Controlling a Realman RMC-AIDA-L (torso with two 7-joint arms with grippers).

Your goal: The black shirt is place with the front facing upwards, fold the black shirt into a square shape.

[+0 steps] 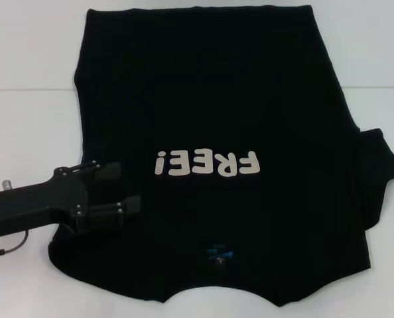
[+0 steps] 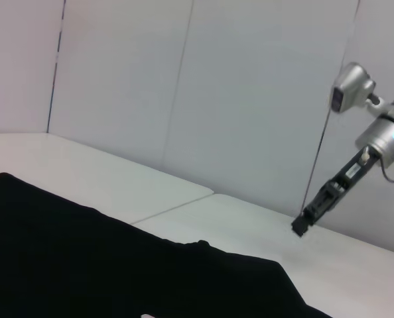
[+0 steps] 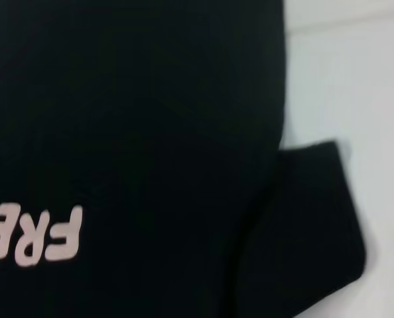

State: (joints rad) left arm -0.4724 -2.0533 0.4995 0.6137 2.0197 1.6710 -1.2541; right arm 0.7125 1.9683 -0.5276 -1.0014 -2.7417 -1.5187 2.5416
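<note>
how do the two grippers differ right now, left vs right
The left gripper hangs low at the black shirt's sleeve area, fingers spread open; the right gripper is raised off the cloth beside the shirt's other side, fingers also open. Left is fully in the head view, right barely. Both are black and hold nothing.

White tabletop (image 1: 31,59), seam line across it; pale panelled wall (image 2: 250,99) behind.

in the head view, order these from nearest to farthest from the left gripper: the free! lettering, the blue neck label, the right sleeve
From the left gripper:
1. FREE! lettering, mid-shirt beside it.
2. Blue neck label, at the near collar.
3. Right sleeve, far across the black shirt.
</note>
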